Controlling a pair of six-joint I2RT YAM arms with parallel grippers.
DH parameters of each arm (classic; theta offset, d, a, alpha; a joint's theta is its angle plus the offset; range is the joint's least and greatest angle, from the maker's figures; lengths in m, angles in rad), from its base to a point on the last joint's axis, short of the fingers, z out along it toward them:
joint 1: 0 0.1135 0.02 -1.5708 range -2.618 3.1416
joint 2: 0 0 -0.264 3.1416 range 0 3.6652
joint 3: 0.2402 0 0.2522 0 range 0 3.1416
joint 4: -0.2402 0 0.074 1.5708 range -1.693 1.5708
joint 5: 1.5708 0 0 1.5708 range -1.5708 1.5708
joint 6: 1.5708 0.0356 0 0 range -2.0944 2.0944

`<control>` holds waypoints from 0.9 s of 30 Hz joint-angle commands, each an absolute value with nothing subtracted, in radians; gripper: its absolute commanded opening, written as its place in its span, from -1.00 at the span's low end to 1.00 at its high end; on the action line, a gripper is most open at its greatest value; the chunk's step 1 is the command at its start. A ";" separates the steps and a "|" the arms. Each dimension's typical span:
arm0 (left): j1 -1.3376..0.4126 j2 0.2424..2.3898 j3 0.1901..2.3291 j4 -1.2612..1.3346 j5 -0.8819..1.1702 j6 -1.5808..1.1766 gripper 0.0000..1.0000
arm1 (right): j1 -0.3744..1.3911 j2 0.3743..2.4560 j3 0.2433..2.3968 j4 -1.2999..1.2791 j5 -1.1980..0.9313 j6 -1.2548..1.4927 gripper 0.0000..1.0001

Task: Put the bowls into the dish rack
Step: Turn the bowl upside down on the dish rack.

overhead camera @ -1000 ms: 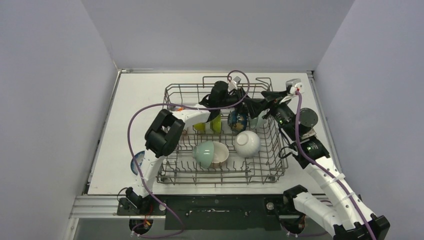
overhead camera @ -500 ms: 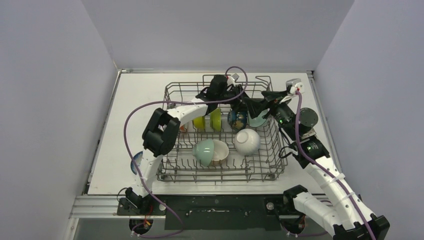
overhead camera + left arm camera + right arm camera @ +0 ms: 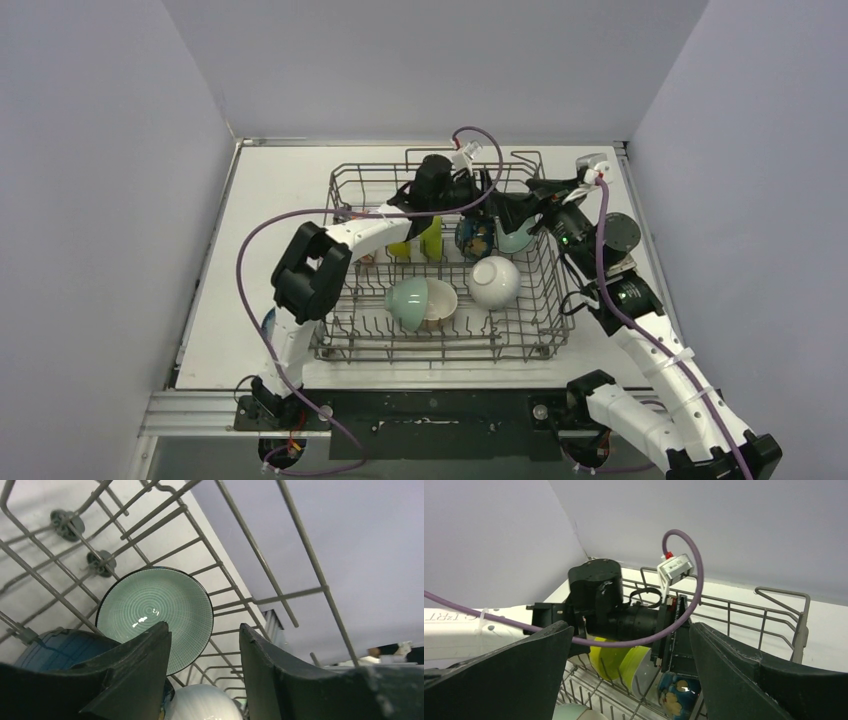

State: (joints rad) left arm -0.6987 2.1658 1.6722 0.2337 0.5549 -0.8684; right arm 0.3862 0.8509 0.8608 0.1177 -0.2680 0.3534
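The dish rack (image 3: 345, 330) is a grey wire basket in the middle of the table. At its back stand a yellow bowl (image 3: 400, 248), a lime bowl (image 3: 432, 240), a blue-patterned bowl (image 3: 475, 240) and a teal bowl (image 3: 516, 238). A white bowl (image 3: 495, 283), a pale green bowl (image 3: 407, 303) and a beige bowl (image 3: 440, 305) lie nearer. My left gripper (image 3: 478, 208) hovers open just above the blue-patterned bowl (image 3: 55, 650), facing the teal bowl (image 3: 155, 607), nothing between its fingers (image 3: 145, 665). My right gripper (image 3: 512, 214) is open beside it, looking at the lime bowl (image 3: 614, 660).
A dark joint of my right arm hangs over the table right of the rack. Another bowl (image 3: 270, 325) lies left of the rack, half hidden behind my left arm. A purple cable (image 3: 300, 215) loops over the rack. Rack wires (image 3: 260, 560) close in around my left gripper.
My left gripper's jaws have spread apart above the blue-patterned bowl, which stays standing in the rack. The left elbow has swung a little to the left. The right gripper barely moved.
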 commanded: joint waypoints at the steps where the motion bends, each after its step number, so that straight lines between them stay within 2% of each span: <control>1: -0.719 2.035 1.546 0.611 0.493 -0.672 0.03 | 0.380 0.826 0.905 0.130 -0.255 0.355 0.79; 5: -0.741 1.990 1.486 0.748 0.499 -0.492 0.13 | 0.379 0.821 0.912 0.120 -0.248 0.351 0.79; 10: -0.774 1.981 1.468 0.749 0.547 -0.263 0.13 | 0.379 0.808 0.919 0.108 -0.235 0.347 0.80; 17: -0.824 1.987 1.529 0.463 0.549 0.078 0.06 | 0.377 0.797 0.932 0.079 -0.218 0.329 0.79; 21: -0.855 2.007 1.596 0.260 0.476 0.231 0.02 | 0.377 0.790 0.937 0.067 -0.213 0.324 0.79; 27: -0.912 2.053 1.663 0.130 0.388 0.322 0.01 | 0.376 0.788 0.934 0.064 -0.209 0.322 0.80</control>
